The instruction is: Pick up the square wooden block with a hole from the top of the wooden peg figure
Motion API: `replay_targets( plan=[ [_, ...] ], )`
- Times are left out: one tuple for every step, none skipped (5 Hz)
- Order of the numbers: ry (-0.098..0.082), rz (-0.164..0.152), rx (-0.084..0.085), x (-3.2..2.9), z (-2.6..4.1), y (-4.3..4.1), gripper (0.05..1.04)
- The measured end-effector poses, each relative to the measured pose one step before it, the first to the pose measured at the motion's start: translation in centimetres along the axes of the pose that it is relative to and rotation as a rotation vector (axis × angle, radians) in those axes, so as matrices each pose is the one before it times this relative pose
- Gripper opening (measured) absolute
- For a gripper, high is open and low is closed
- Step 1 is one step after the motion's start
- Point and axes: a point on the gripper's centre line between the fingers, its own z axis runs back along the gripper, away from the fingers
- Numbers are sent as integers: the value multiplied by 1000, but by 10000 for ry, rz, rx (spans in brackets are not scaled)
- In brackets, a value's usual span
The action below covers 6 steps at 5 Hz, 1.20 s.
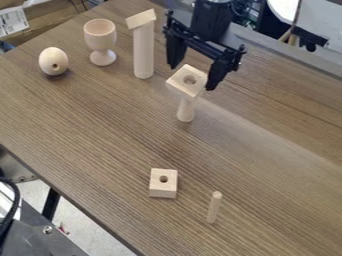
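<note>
Wood-grain surface [100, 130] seen at a slant. At the upper left of the frame is a pale wooden ball [53, 62] with a small dark hole facing the camera. Next comes a wooden egg cup [101, 37], upright on its round foot, and just beside it a tall wooden cylinder [143, 52] topped by a tilted, flat wooden piece [141, 18]. Below centre, nearer the camera, sits a small wooden block [163, 187] with a round hole in its upper face

Just above the centre of the frame, a square wooden block with a round hole [184, 86] tops a slender wooden stem [186, 111]. The stem's long axis is close to upright. The block lies at the fingertips of the black gripper [192, 78], mostly on their camera side. The jaws hang open wide, one finger by the block's upper-left side, the other by its right corner, their spread slanting from upper left to lower right; whether either touches the wood, I cannot tell. Farther right, in the lower part of the frame, a short thin dowel [214, 208] stands near upright
</note>
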Motion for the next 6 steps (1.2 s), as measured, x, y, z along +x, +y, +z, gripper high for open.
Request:
replay_targets(
  plan=[
    [23,7,-36,-33,-6,-12,999],
    [78,44,-7,-39,-237,-49,999],
    [61,23,5,-29,-189,-22,999],
    [123,34,-5,-137,-430,-68,999],
    [46,13,-12,-29,-216,-98,999],
    [-22,-2,-59,51,-47,-100,969]
  ],
)
